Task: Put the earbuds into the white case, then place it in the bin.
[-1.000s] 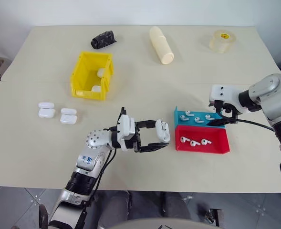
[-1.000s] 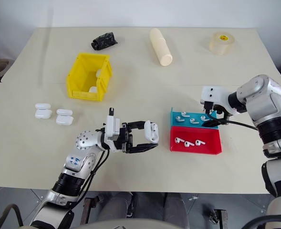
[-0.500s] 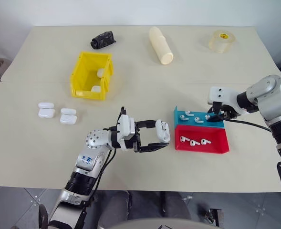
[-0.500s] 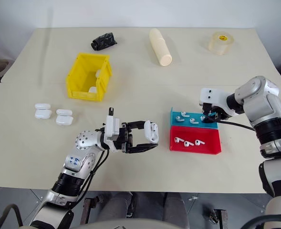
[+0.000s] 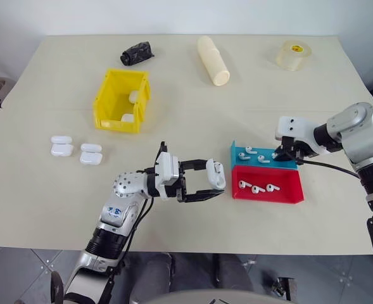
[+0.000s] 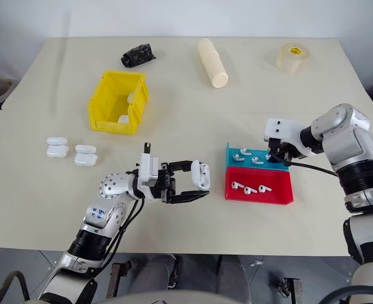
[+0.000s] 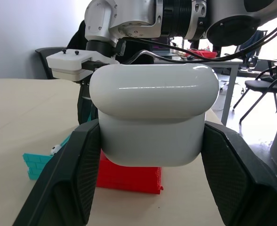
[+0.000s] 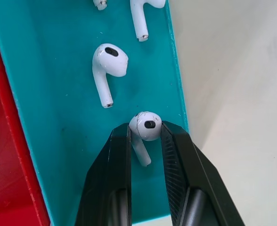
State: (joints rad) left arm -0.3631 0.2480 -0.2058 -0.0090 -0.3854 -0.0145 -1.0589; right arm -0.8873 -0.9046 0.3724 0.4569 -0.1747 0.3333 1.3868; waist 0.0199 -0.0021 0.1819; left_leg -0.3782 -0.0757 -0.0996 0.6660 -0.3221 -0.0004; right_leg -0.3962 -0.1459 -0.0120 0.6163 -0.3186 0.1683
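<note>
On the beige table point(image 5: 192, 107), no readable labels; left fingers point(image 7: 77, 155) clamp the white case point(image 7: 153, 115), right fingers point(image 8: 173, 155) pinch an earbud point(image 8: 145, 127).

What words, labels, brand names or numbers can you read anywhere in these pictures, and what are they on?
No text reads clearly anywhere.
Blue sticker on the left forearm: characters too small to read.
Tape roll: yellow core label with a red mark, too blurred to read.
White case, earbuds, bin, teal tray, red tray: no markings visible.
</note>
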